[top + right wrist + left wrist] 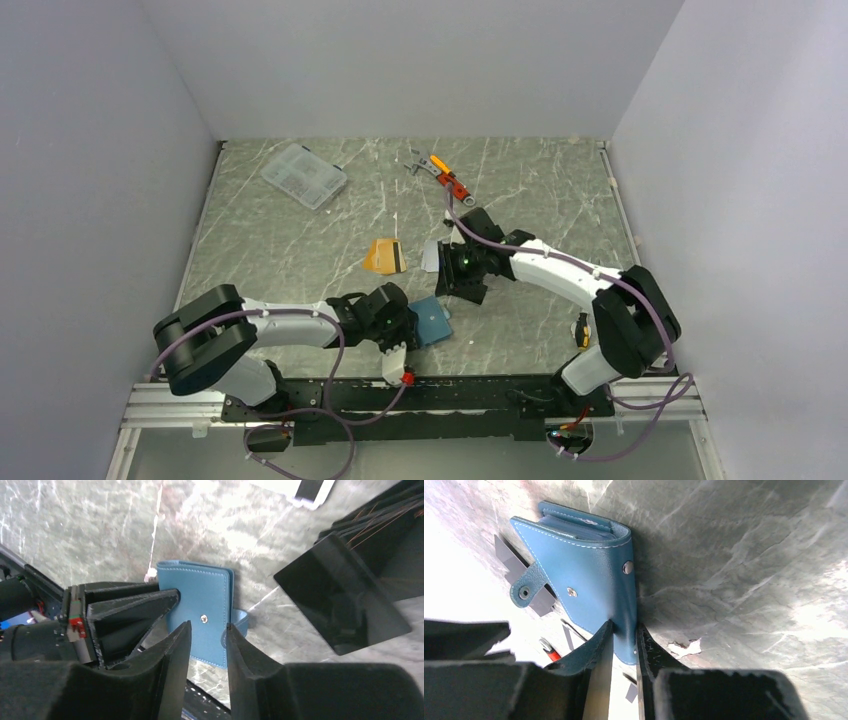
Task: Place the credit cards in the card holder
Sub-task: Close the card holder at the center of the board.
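Note:
The card holder is a teal-blue folded wallet with its snap strap hanging loose. My left gripper is shut on one corner of it, near the table's front edge. In the right wrist view the card holder lies just beyond my right gripper, which is open with nothing between its fingers. The left gripper's fingers reach the holder from the left there. An orange-gold credit card lies on the table mid-way back. A silver-grey card lies beside it, partly under my right gripper.
A clear plastic compartment box sits at the back left. Orange-handled pliers lie at the back centre. A small yellow object rests by the right arm's base. White walls enclose the table on three sides.

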